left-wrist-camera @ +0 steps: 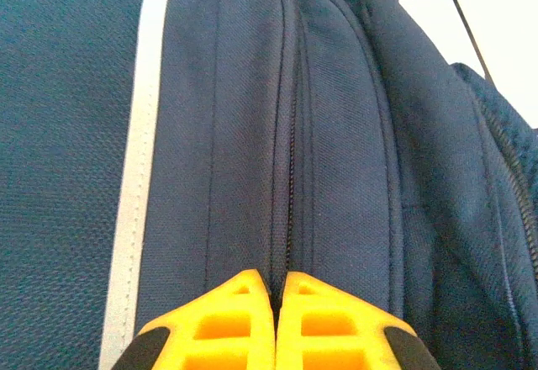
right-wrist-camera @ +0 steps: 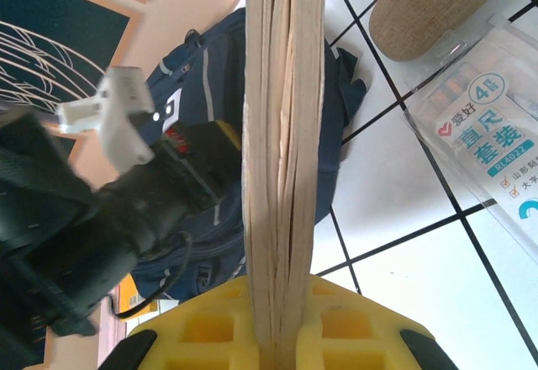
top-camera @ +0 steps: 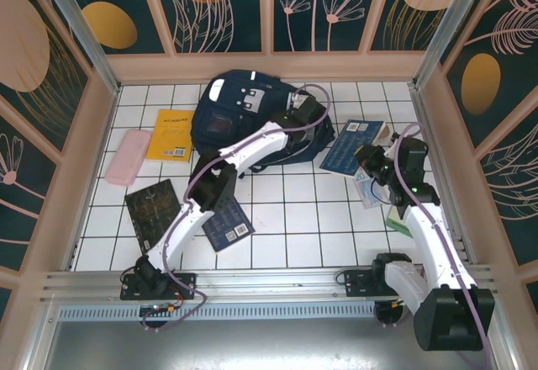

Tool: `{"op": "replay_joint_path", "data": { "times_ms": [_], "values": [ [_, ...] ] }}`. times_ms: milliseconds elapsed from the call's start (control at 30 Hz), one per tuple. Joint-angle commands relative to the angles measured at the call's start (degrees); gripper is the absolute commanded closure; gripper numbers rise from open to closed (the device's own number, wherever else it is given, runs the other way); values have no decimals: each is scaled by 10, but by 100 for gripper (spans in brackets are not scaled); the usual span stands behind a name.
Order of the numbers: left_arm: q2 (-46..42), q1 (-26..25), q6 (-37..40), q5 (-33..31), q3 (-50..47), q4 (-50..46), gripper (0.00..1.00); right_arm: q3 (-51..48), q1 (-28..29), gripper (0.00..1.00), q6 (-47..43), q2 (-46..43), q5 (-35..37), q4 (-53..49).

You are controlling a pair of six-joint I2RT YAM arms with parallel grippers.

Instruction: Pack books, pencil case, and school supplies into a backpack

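Left gripper [left-wrist-camera: 276,290] is clenched shut at the backpack [left-wrist-camera: 76,134] zipper seam running straight ahead of it; any catch on the pull is hidden. Right gripper [right-wrist-camera: 284,319] clamps a book [right-wrist-camera: 282,92] by its pages, backpack beyond. Risks: the zip stays closed, pages slip.

The left arm [top-camera: 252,147] blocks the backpack's [top-camera: 231,101] right side; centre tiles [top-camera: 311,210] lie bare.
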Motion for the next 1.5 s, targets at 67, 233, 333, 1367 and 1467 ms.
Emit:
{"op": "replay_joint_path", "data": {
  "times_ms": [67,233,333,1367,1467],
  "values": [
    [-115,7,9,-14,-35,-10,100,3,-5,100,-5,22,-35,76],
    [-171,10,8,-2,-49,-17,100,5,-4,100,-5,51,-66,121],
    [-200,22,7,37,-49,-21,100,6,-5,100,2,74,-92,159],
    [-338,137,-7,407,-126,116,100,224,195,100,223,541,-48,528],
    [-335,137,-20,409,-126,127,100,274,210,100,248,591,-28,531]
  ]
}}
